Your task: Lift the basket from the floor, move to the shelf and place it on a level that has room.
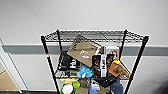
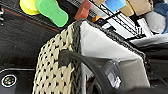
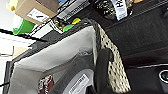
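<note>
The shelf [image 1: 95, 50] stands straight ahead against a pale wall; its top level [image 1: 97, 36] is a bare black wire grid. In the left wrist view the cream wicker basket [image 2: 55, 72] hangs close to the rack's lower tiers, above the dark carpet floor [image 2: 22, 37]. One dark loop handle [image 2: 75, 56] runs down into my left gripper [image 2: 100, 87], which is shut on it. The right wrist view has the basket's other end [image 3: 112, 67] and white lining [image 3: 62, 50], with my right gripper [image 3: 101, 85] shut on the handle [image 3: 103, 62] there. A grey package [image 3: 77, 82] lies inside.
The tier below the top is crowded with a tilted cardboard box [image 1: 83, 51], dark boxes [image 1: 100, 65] and soft toys [image 1: 117, 68]. Green [image 2: 52, 11], yellow and red foam pieces [image 2: 83, 9] sit on a low tier. Tan flooring [image 1: 7, 82] lies beyond a doorway at the left.
</note>
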Robot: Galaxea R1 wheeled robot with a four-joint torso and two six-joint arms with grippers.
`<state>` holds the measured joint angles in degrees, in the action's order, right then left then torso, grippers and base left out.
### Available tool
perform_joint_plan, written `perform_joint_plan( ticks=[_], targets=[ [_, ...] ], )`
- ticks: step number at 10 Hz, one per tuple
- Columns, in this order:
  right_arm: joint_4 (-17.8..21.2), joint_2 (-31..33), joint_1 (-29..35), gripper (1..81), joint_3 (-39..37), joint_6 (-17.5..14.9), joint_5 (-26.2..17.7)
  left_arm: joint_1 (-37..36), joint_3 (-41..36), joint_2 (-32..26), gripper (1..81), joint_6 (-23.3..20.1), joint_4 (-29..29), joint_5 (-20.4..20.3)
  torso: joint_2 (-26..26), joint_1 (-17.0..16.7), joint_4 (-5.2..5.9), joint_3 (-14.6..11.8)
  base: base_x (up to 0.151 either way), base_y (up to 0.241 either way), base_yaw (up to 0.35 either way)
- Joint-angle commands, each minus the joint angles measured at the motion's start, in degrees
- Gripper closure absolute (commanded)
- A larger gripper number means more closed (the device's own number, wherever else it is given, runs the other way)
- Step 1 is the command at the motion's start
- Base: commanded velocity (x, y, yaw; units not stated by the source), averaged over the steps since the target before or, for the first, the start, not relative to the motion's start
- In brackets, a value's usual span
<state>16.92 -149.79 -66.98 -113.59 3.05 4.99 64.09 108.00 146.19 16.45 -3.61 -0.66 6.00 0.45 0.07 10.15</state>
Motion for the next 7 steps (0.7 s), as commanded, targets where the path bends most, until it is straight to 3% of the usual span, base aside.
perform_joint_plan(
  ticks=[1,7],
  targets=[
    [-0.6,0.7,5.6,81.1,1.3,0.3,-1.5,-5.7,-1.8,-1.2,81.1,-0.2,0.7,1.0,0.0,0.0,0.0,0.0,0.09,0.0,0.0],
    [-0.6,0.7,5.6,81.1,1.2,0.3,-1.6,-5.7,-1.8,-1.2,81.1,-0.2,0.7,1.0,0.0,0.0,0.0,0.0,0.089,0.0,0.0]
  ],
)
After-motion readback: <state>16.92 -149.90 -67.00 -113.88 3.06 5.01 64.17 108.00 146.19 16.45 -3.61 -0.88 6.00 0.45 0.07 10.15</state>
